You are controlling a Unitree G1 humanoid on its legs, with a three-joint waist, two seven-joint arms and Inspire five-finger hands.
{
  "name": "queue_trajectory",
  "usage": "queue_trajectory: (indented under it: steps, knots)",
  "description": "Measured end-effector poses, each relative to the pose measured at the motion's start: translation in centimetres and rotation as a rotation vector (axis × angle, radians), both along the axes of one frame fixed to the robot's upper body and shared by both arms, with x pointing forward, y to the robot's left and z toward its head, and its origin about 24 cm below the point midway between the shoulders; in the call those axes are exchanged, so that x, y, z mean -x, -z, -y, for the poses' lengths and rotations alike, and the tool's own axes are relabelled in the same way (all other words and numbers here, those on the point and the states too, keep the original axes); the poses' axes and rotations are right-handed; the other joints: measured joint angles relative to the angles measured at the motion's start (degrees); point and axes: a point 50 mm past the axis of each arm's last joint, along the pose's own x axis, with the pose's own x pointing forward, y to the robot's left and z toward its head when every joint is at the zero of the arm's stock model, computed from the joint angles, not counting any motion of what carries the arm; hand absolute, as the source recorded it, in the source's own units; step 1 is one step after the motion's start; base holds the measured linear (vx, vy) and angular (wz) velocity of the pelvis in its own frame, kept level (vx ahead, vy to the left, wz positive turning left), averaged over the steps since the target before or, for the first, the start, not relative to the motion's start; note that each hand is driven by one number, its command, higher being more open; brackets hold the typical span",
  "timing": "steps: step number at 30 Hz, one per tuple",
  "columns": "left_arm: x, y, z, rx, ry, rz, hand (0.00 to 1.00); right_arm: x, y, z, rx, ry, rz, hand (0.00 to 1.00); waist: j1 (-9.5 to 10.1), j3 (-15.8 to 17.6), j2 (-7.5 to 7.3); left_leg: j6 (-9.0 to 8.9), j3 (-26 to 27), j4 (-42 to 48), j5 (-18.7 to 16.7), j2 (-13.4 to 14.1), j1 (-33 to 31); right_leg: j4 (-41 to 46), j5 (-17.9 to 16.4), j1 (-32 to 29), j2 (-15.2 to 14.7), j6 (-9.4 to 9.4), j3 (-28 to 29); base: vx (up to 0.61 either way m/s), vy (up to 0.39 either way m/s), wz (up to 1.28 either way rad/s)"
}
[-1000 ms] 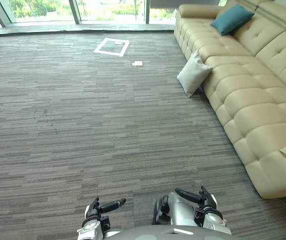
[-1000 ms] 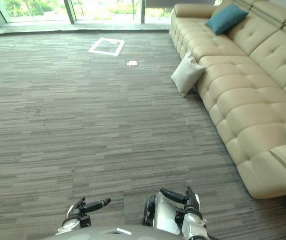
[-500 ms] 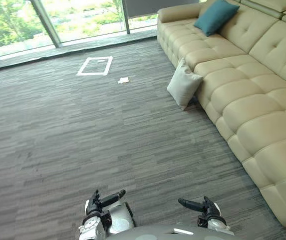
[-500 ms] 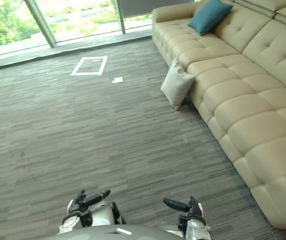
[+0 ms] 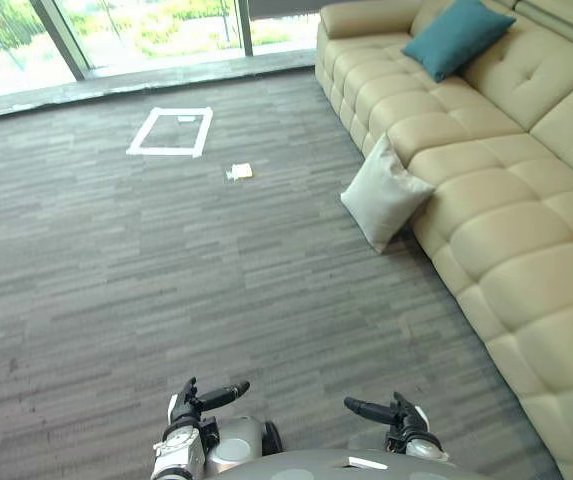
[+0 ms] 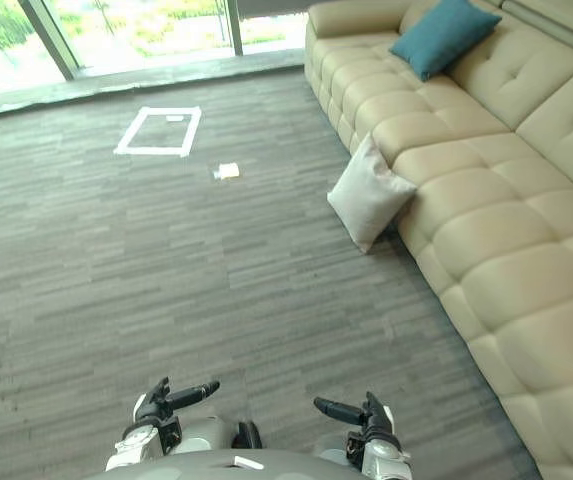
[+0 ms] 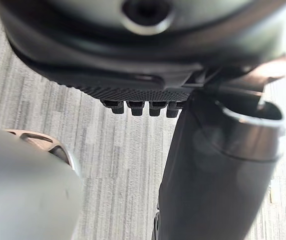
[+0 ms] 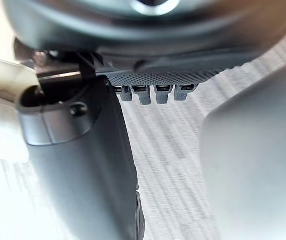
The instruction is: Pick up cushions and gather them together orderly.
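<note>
As the left hand (image 5: 198, 400) and right hand (image 5: 391, 412) hang relaxed and empty, well apart from the sofa (image 5: 526, 200), the white cushion (image 5: 384, 193) leans against its front and the teal cushion (image 5: 456, 37) lies on its seat. A one-hand pinch may drop the soft cushion.

Things themselves stay put; my head camera swings. White cushion (image 5: 386, 193) leaning on sofa (image 5: 506, 200) front now sits lower in my view than second ago. Taped square (image 5: 171, 131) and paper scrap (image 5: 239, 172) on carpet (image 5: 116, 280) also lower and further left. Window (image 5: 146, 25) band along top deeper. My right hand (image 5: 398, 413) rides slightly lower in view, my left hand (image 5: 192, 404) slightly higher.
</note>
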Motion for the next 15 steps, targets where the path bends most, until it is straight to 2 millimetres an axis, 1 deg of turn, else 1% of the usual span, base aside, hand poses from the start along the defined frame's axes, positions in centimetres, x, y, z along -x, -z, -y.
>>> queue_trajectory:
  steps: [1, 2, 3, 4, 5, 6, 7, 8, 9, 10, 11, 12, 13, 14, 15]
  knots:
    - [0.0, 0.0, 0.0, 0.001, 0.008, -0.002, 1.00, -0.2, -0.1, 0.0, 0.001, 0.002, 0.010, 1.00, -0.50, 0.12, -0.09, -0.90, -0.51, -1.54, 0.08, 0.67, 2.41, -3.38, -1.04, -2.15, 0.24, -0.54, -1.87, 0.64, -0.133, 0.57]
    - [0.1, 0.1, 0.0, 0.004, 0.009, -0.006, 1.00, -0.3, -0.2, -0.1, 0.001, 0.001, 0.018, 1.00, -0.62, 0.18, -0.24, -0.98, -0.66, -3.47, 0.13, 1.29, 5.39, -9.18, -1.99, -4.16, 0.32, -1.86, -4.25, 0.57, -0.165, 0.44]
    - [0.3, 0.1, 0.0, 0.006, 0.011, -0.012, 1.00, -0.5, -0.3, -0.1, 0.002, -0.004, 0.026, 1.00, -0.67, 0.04, -0.47, -1.16, -0.62, -6.03, 0.21, 2.00, 8.84, -20.17, -1.62, -5.88, 0.40, -2.27, -7.72, 0.71, -0.222, 0.39]
    - [0.4, 0.2, -0.1, 0.006, 0.014, -0.015, 1.00, -0.5, -0.3, -0.2, 0.002, -0.007, 0.025, 1.00, -0.68, -0.09, -0.82, -1.81, -0.88, -7.41, 0.21, 1.91, 10.69, -28.22, 0.30, -6.32, 0.74, -2.50, -8.95, 0.78, -0.269, 0.47]
    - [0.7, 0.2, -0.4, 0.000, 0.015, -0.022, 1.00, -0.2, -0.1, -0.4, -0.012, -0.001, 0.016, 1.00, -0.94, -0.62, -2.02, -4.43, -2.23, -8.55, -0.54, 1.40, 13.20, -36.42, 10.59, -6.23, 1.62, -9.03, -8.48, 0.69, -0.268, 0.20]
    - [1.0, 0.5, 0.3, 0.022, 0.003, -0.038, 1.00, -0.8, -0.3, 0.0, -0.005, -0.003, 0.023, 1.00, -0.42, -0.54, 0.14, -5.29, -2.45, -8.47, -0.79, 3.28, 14.28, -34.38, 8.80, -6.20, 2.86, -9.48, -8.94, 0.56, -0.228, 0.00]
    - [1.3, 0.6, 0.8, 0.039, 0.001, -0.048, 1.00, -1.0, -0.3, 0.1, 0.010, -0.023, 0.020, 1.00, -0.38, -1.18, 1.54, -7.42, -3.14, -6.87, 0.65, 4.81, 13.49, -33.49, 6.21, -6.18, 4.02, -10.04, -8.80, 0.64, -0.319, -0.10]
    - [1.1, 0.6, 1.4, 0.052, 0.014, -0.040, 1.00, -1.0, -0.3, 0.1, 0.011, -0.020, 0.019, 1.00, -0.79, -1.35, 1.91, -8.44, -4.32, -3.89, 3.78, 5.71, 12.70, -31.71, 2.51, -5.52, 4.05, -10.12, -9.34, 0.59, -0.310, 0.04]
    - [1.0, 0.6, 1.5, 0.052, 0.015, -0.039, 1.00, -1.0, -0.3, 0.1, 0.009, -0.019, 0.017, 1.00, -0.96, -1.39, 1.97, -9.10, -4.90, -1.97, 4.78, 6.22, 12.25, -31.57, 1.47, -4.78, 4.12, -10.26, -9.68, 0.65, -0.377, 0.33]
    - [0.7, 0.5, 1.4, 0.046, 0.021, -0.031, 1.00, -0.8, -0.2, 0.1, 0.009, -0.017, 0.006, 1.00, -1.36, -1.42, 2.09, -10.33, -7.74, 7.90, 7.37, 8.48, 8.34, -32.77, -0.44, -1.75, 4.63, -10.02, -11.05, 0.52, -0.327, 0.36]
    - [0.4, 0.4, 1.1, 0.050, -0.009, -0.011, 1.00, -0.4, -0.1, 0.0, 0.007, -0.017, -0.006, 1.00, -1.38, -1.38, 2.04, -12.58, -10.59, 18.65, 11.39, 10.17, 3.87, -34.83, -1.40, 1.44, 5.75, -9.81, -11.41, 0.49, -0.309, 0.28]
    - [0.4, 0.3, 0.9, 0.052, -0.037, 0.003, 1.00, 0.0, 0.1, 0.0, 0.007, -0.017, -0.018, 1.00, -0.99, -1.31, 1.93, -13.61, -11.79, 28.61, 12.85, 11.69, -0.24, -37.11, -1.87, 4.34, 7.07, -9.76, -11.40, 0.38, -0.228, 0.05]
    - [0.3, 0.2, 0.7, 0.049, -0.049, 0.011, 1.00, 0.1, 0.1, 0.1, 0.007, -0.019, -0.023, 1.00, -0.94, -1.23, 2.15, -13.41, -11.63, 33.75, 12.77, 12.74, -2.69, -38.57, -2.13, 6.26, 7.92, -9.42, -11.40, 0.28, -0.131, -0.19]
    - [0.4, 0.1, 0.6, 0.044, -0.051, 0.017, 1.00, 0.4, 0.3, 0.0, 0.005, -0.020, -0.036, 1.00, -0.81, -1.13, 2.07, -12.48, -9.81, 42.02, 12.19, 14.63, -7.29, -41.73, -2.36, 10.51, 9.48, -9.38, -10.82, 0.33, -0.123, -0.35]
    - [0.5, 0.0, 0.3, 0.034, -0.050, 0.023, 1.00, 0.6, 0.4, -0.2, -0.001, -0.024, -0.050, 1.00, -0.70, -1.22, 1.67, -11.48, -7.66, 43.68, 11.06, 15.21, -10.35, -43.97, -2.51, 13.10, 10.21, -9.27, -9.70, 0.32, -0.097, -0.42]
